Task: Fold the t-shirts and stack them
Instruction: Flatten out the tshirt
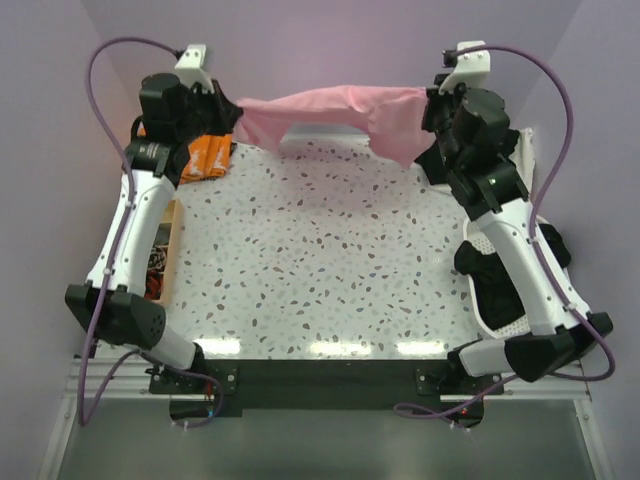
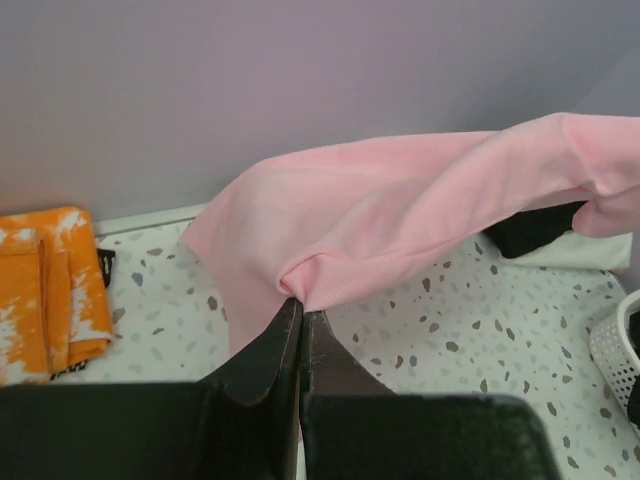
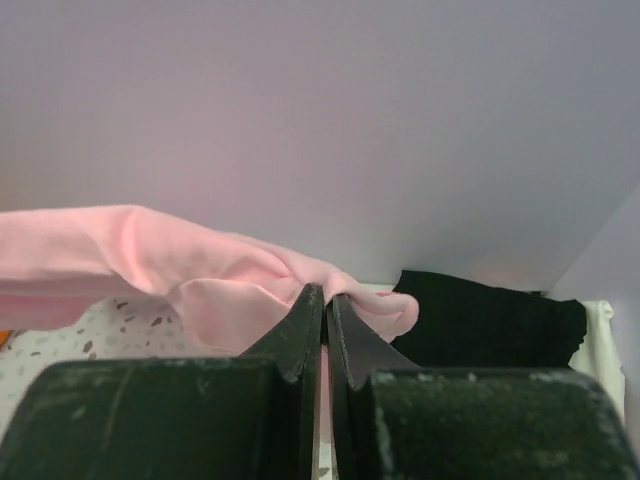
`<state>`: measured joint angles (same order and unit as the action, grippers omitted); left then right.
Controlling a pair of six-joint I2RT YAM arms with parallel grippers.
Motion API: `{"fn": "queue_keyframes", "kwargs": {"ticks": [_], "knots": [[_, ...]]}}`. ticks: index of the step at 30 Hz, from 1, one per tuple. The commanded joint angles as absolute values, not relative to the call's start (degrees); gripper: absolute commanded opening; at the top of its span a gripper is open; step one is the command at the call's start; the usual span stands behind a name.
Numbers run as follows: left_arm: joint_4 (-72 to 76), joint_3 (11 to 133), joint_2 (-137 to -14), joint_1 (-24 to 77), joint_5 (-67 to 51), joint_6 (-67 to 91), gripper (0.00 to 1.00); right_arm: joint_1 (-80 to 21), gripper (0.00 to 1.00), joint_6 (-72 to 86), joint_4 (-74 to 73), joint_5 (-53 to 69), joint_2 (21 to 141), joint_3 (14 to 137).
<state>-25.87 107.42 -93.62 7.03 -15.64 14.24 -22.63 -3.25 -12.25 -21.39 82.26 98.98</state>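
A light pink t-shirt (image 1: pixel 330 110) hangs stretched in the air between my two grippers at the far edge of the table. My left gripper (image 1: pixel 236 112) is shut on its left end; in the left wrist view (image 2: pixel 300 303) the fabric (image 2: pixel 400 215) bunches at the fingertips. My right gripper (image 1: pixel 428 108) is shut on its right end, as the right wrist view (image 3: pixel 326 292) shows with the pink shirt (image 3: pixel 150 250) trailing left. A folded black t-shirt (image 3: pixel 480 320) lies on an off-white one at the far right corner behind it.
An orange and white cloth (image 1: pixel 205 158) lies at the far left. A white basket (image 1: pixel 500 290) with dark clothes stands at the right edge. A box of items (image 1: pixel 160 255) sits off the left edge. The purple wall is close behind.
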Motion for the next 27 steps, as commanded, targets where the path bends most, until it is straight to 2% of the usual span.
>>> {"fn": "queue_keyframes", "kwargs": {"ticks": [1,3,8,12,19,21,22,23,24,26,27], "knots": [[-13.9,86.5,-81.1,7.5,-20.2,15.9,0.00,-22.7,0.00,-0.4,-12.8,-19.8,74.3,89.5],[-13.2,79.0,-76.7,8.3,-18.8,15.9,0.00,-22.7,0.00,3.6,-14.4,-19.2,69.1,79.7],[-15.6,71.4,-73.3,10.9,-16.4,17.4,0.00,-22.7,0.00,12.8,-18.9,-13.2,58.7,59.3],[-14.0,56.0,-69.5,17.3,-16.6,19.9,0.00,-22.7,0.00,17.6,-27.6,-8.7,54.1,53.0],[-23.1,49.1,-61.5,21.4,-14.9,22.3,0.00,-23.2,0.00,23.9,-42.6,-9.2,42.3,48.9],[-26.3,49.7,-58.9,21.4,-13.2,22.2,0.00,-23.2,0.18,24.9,-44.5,-5.2,40.7,49.3],[-30.6,50.7,-58.6,21.4,-12.1,22.1,0.10,-23.2,0.26,25.3,-47.4,-4.9,41.0,50.0],[-32.6,53.0,-58.6,21.4,-9.8,22.0,0.95,-23.2,0.42,26.4,-48.7,-5.3,41.1,51.1],[-34.8,54.7,-58.8,21.4,-8.0,22.1,1.00,-23.1,0.46,26.7,-49.9,-6.6,41.7,51.9],[-38.5,59.2,-59.1,21.4,-4.9,21.9,1.00,-23.1,0.65,27.1,-51.5,-12.6,42.0,54.1],[-39.1,60.9,-59.0,21.4,-3.5,21.5,1.00,-23.1,0.82,27.1,-51.9,-14.5,42.9,55.2]]}}
